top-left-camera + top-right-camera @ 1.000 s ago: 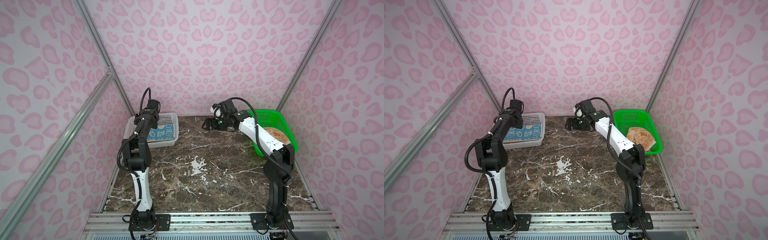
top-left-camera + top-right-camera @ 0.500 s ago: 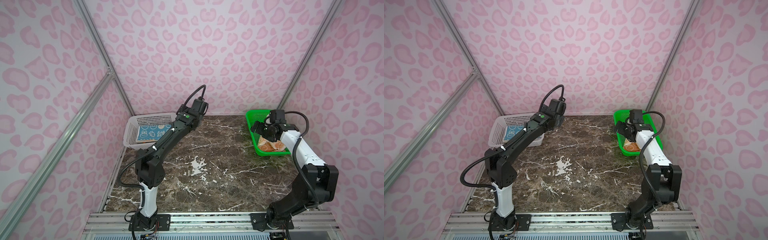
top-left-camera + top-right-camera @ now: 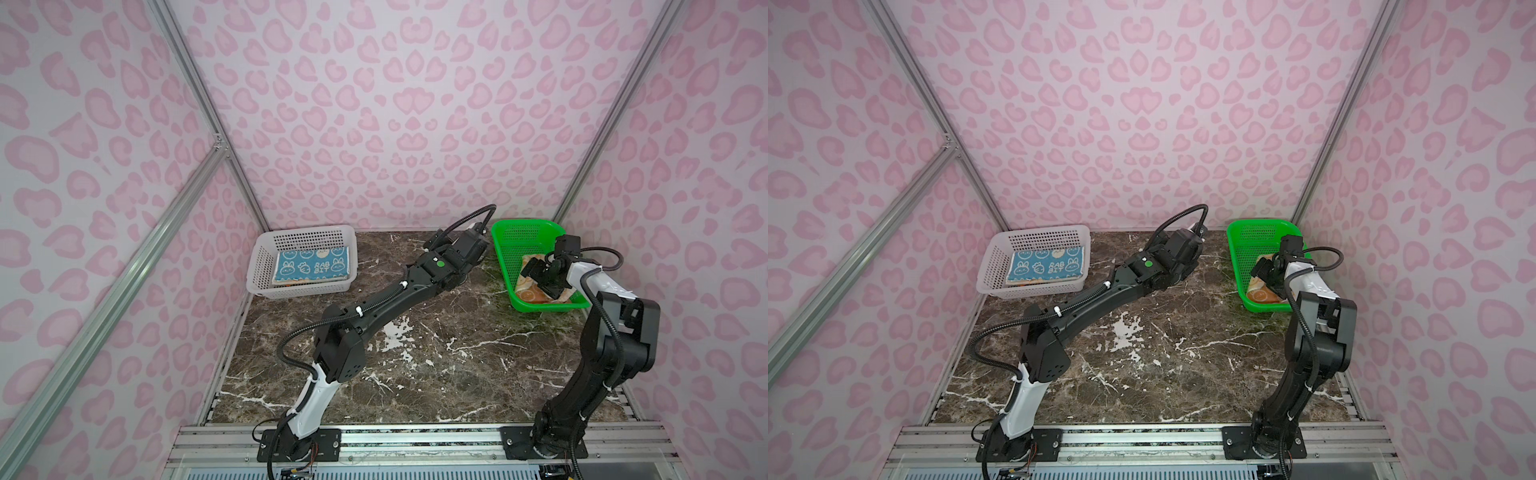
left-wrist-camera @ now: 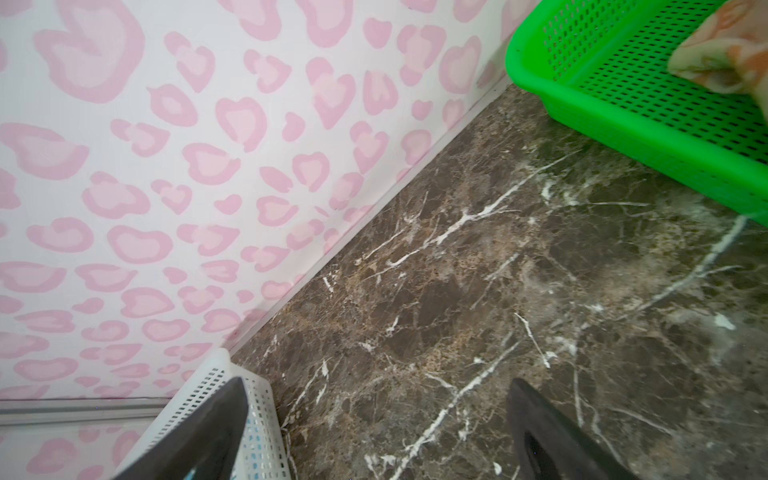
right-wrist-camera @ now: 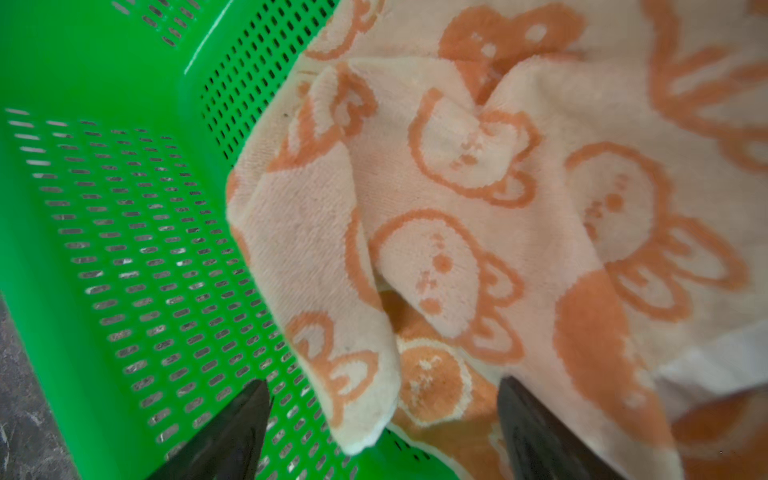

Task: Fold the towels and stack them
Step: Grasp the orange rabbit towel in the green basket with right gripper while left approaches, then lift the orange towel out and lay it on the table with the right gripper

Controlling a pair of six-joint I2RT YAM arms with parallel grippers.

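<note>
Pink heart-print walls, brown marble surface (image 3: 415, 365). Back left: white basket (image 3: 259, 266), teal towel (image 3: 309, 266) folded flat inside. Middle: left arm (image 3: 399, 291) stretched across toward back, left jaws spread wide over bare marble between baskets; I see nothing held. Back right: green basket (image 3: 505, 249), cream-and-orange towel (image 5: 498, 187) crumpled inside. Right jaws down in green basket, apart, loose towel corner hanging between fingertips (image 5: 241, 419); I see no clamp on cloth.
</note>
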